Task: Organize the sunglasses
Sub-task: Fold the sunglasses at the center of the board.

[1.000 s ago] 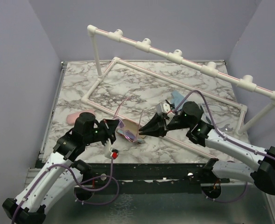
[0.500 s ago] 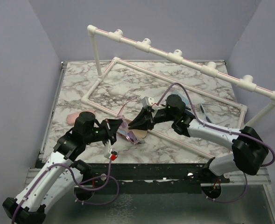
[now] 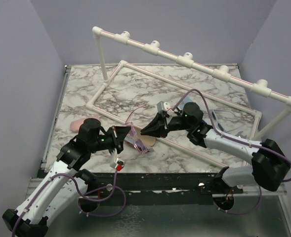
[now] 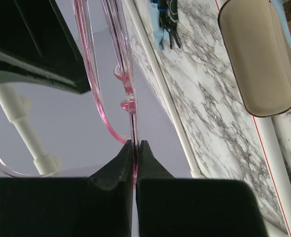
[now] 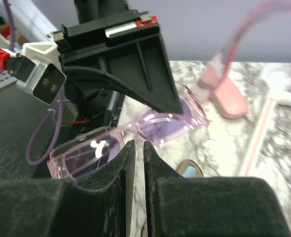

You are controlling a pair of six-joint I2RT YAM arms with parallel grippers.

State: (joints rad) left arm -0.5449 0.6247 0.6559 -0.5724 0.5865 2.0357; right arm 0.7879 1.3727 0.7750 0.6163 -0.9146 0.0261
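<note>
**Folding the temples of the pink pair, above the near middle of the desk.** We see the pink sunglasses (image 3: pixel 137 140) held clear of the desk (image 3: pixel 135 94), over a tan case (image 3: pixel 149 142). The left hand (image 3: pixel 125 133) is clamped on the frame. In the left wrist view its tips (image 4: pixel 135 146) pinch the thin pink rim edge-on, and the frame runs on away from them.

From above, the long axis of the pair slants from the left hand's tips toward the near right. The right hand (image 3: pixel 145 131) comes in from the right, roughly square to that axis. In the right wrist view its tips (image 5: pixel 136 144) sit just under the lower rim, near the bridge, between the two lenses.

The right fingers (image 5: pixel 119 158) stand a narrow slit apart. We cannot tell whether they nip the rim.

The right arm is stretched leftward across the desk. The left arm is folded, with its wrist turned to the right.
</note>
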